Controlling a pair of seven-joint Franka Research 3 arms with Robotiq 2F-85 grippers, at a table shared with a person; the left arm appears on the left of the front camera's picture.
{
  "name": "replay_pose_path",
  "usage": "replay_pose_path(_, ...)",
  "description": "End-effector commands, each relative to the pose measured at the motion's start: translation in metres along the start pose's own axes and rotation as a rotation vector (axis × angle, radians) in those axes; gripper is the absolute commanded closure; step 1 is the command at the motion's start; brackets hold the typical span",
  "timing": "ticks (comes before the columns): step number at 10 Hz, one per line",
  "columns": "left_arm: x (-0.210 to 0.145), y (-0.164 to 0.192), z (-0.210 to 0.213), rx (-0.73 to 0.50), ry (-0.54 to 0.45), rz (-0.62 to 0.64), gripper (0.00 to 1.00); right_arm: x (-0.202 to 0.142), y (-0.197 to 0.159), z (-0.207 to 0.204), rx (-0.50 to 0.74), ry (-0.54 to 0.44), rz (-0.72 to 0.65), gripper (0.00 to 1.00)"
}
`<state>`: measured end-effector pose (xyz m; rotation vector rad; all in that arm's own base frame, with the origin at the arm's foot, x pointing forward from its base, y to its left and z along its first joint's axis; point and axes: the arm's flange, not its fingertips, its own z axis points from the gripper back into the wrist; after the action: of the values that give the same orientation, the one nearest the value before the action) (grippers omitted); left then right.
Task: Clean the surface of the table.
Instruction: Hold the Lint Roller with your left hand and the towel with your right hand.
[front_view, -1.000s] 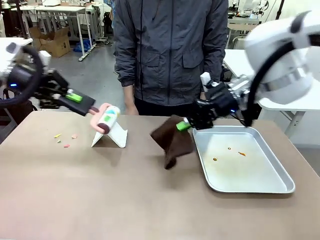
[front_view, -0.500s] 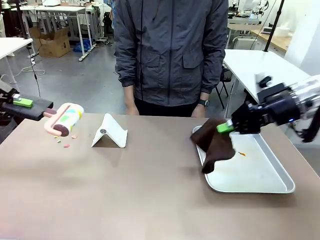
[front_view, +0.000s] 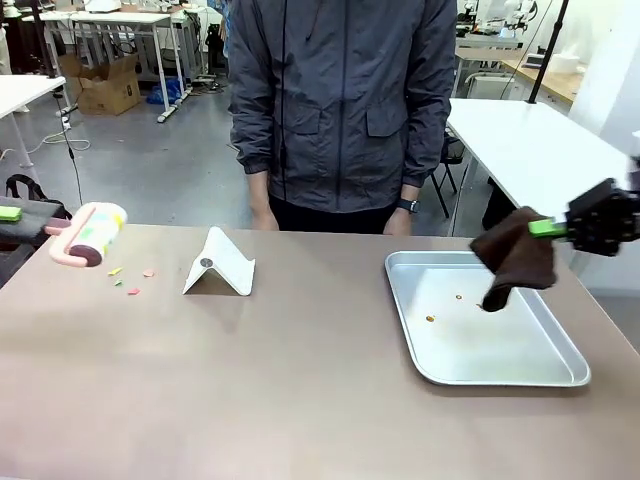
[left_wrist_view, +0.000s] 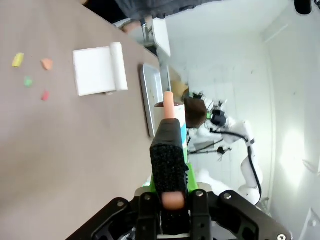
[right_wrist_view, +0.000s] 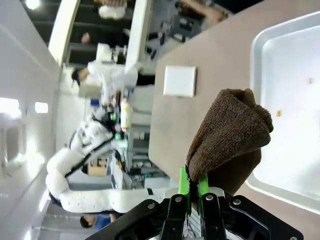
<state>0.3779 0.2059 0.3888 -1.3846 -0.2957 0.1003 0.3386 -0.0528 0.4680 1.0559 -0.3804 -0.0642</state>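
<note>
Left gripper (front_view: 22, 221) is clamped on the pink handle of a lint roller (front_view: 92, 235), hovering over the far-left corner of the brown table (front_view: 300, 390), near some coloured crumbs (front_view: 131, 280). Right gripper (front_view: 556, 228) pinches a brown cloth (front_view: 512, 256) dangling over the metal tray (front_view: 500, 381). A white folded stand (front_view: 222, 268) sits between them, with a person (front_view: 340, 110) just behind.

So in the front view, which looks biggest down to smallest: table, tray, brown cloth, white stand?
1. table
2. tray
3. cloth and stand look about alike; the cloth hangs bunched in the air, so I won't rank them.
</note>
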Motion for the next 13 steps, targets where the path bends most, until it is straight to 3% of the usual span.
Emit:
replay_pose_path(1, 0.003, 0.017, 0.033, -0.085, -0.098, 0.002, 1.0, -0.049, -0.035, 0.032, 0.043, -0.112, 0.064, 1.0)
replay_pose_path(4, -0.006, 0.047, 0.061, -0.086, -0.222, 0.088, 1.0, -0.068, -0.073, 0.071, 0.14, -0.352, 0.099, 1.0)
replay_pose_path(5, -0.006, 0.049, 0.061, -0.089, -0.246, 0.096, 1.0, -0.072, -0.082, 0.072, 0.155, -0.387, 0.091, 1.0)
replay_pose_path(7, 0.005, 0.048, 0.052, -0.087, -0.281, 0.168, 1.0, -0.071, -0.094, 0.06, 0.136, -0.411, 0.056, 1.0)
replay_pose_path(8, -0.008, 0.058, 0.066, -0.071, -0.232, 0.111, 1.0, -0.016, -0.085, 0.12, 0.117, -0.383, 0.049, 1.0)
replay_pose_path(13, -0.008, 0.058, 0.066, -0.071, -0.232, 0.111, 1.0, -0.016, -0.085, 0.12, 0.117, -0.383, 0.049, 1.0)
